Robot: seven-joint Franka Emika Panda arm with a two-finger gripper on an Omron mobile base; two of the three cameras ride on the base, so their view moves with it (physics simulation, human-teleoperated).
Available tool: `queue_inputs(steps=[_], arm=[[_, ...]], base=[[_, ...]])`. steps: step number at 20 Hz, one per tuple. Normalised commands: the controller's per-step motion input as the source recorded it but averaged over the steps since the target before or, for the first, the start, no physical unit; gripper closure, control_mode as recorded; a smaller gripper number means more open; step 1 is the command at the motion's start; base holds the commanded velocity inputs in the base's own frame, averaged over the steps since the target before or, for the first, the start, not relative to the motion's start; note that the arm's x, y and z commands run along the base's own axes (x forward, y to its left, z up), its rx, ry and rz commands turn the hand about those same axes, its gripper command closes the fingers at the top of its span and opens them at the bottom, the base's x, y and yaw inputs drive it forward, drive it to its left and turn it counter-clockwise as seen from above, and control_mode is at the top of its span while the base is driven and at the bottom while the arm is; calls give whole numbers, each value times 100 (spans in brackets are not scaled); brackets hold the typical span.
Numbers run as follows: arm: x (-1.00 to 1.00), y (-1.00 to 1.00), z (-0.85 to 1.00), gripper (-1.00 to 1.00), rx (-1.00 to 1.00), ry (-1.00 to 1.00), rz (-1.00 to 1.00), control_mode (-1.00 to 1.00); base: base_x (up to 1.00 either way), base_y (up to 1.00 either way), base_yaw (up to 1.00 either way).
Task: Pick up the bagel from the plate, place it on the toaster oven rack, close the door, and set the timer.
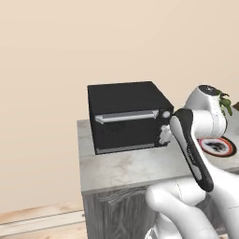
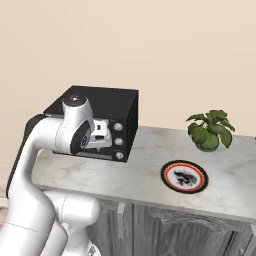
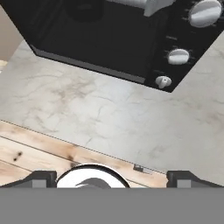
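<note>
A pale marble counter carries the black toaster oven; the plate; a potted plant.

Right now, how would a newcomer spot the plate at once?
Start at the black oven on the marble counter. Look right, past its knobs, towards the potted plant. The plate lies flat just in front of the plant: a white disc with a red-orange rim and a dark blotchy centre.

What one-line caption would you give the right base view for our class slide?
The white arm's gripper reaches the knobs of the closed black toaster oven; the plate sits bare beside a potted plant.
</note>
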Motion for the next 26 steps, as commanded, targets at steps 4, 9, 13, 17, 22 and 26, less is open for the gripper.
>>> queue_inputs(steps=[4,9,13,17,22,26], arm=[[5,-39,-43,-100,20,-7,0,-100],[29,-28,-37,-100,3,-2,-3,-100],[59,-7,-28,-100,0,3,-9,-100],[71,0,-17,-100,1,15,-9,-100],[60,-15,-30,-100,3,14,-2,-100],[34,-28,-42,-100,1,7,0,-100]], base=[[0,0,0],[0,0,0],[0,0,0],[0,0,0],[0,0,0],[0,0,0]])
